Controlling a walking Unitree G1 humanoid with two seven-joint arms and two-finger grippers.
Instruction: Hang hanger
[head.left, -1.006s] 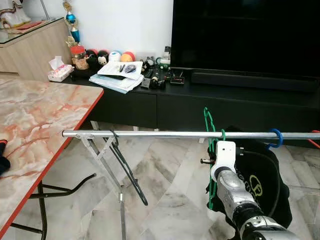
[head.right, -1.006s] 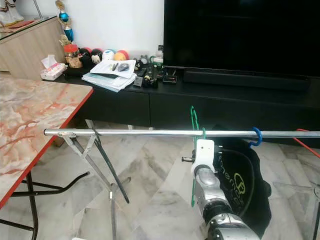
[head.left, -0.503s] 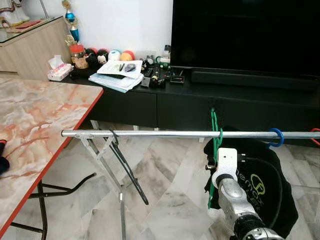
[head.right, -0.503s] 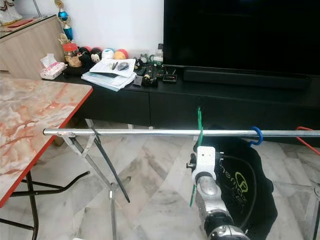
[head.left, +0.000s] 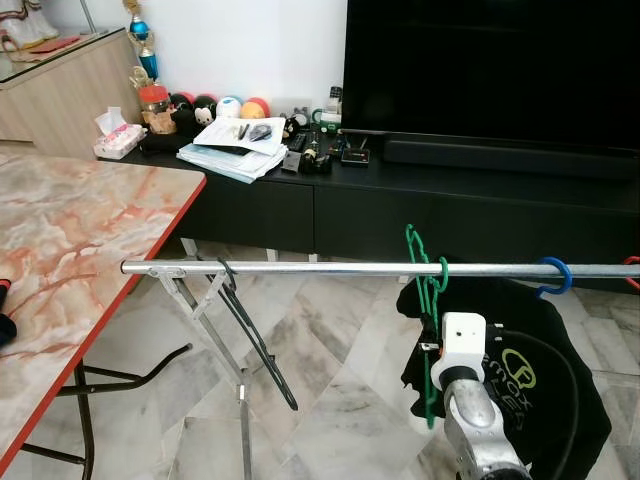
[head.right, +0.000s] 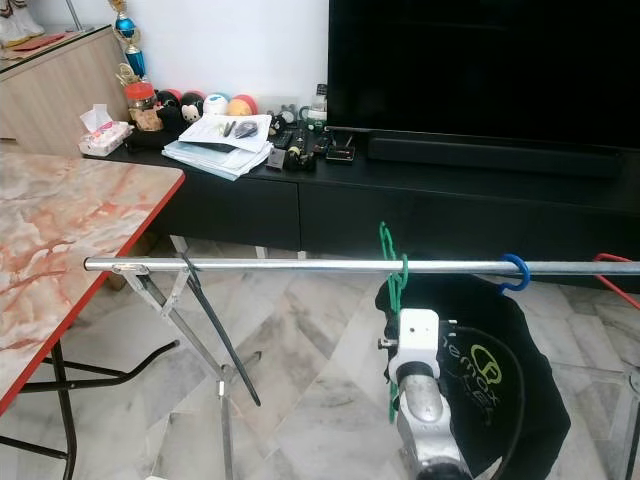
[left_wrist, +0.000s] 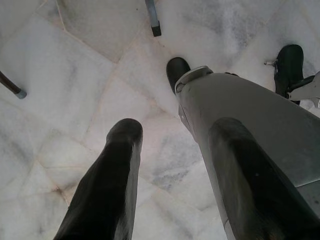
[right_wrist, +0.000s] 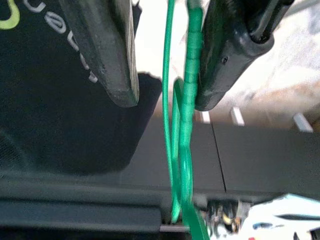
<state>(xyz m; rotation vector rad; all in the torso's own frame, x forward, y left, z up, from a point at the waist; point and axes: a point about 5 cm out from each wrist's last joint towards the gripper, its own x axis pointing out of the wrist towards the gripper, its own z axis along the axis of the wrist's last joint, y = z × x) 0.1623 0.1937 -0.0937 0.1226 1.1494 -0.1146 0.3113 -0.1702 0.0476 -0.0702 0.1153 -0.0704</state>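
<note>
A green wire hanger hangs by its hook on the horizontal metal rail, right of the rail's middle. My right arm reaches up from below it; its white wrist block sits just under the rail, in front of the hanger's lower part. In the right wrist view my right gripper is open, with the green hanger running through the gap close against one finger. My left gripper hangs open over the marble floor beside my leg.
A black hanger hangs near the rail's left end by the rack's folding legs. A blue hook holds a black shirt to the right. The marble table stands at left, the TV console behind.
The green hanger's hook is still over the rail. My right arm has drawn back a little.
</note>
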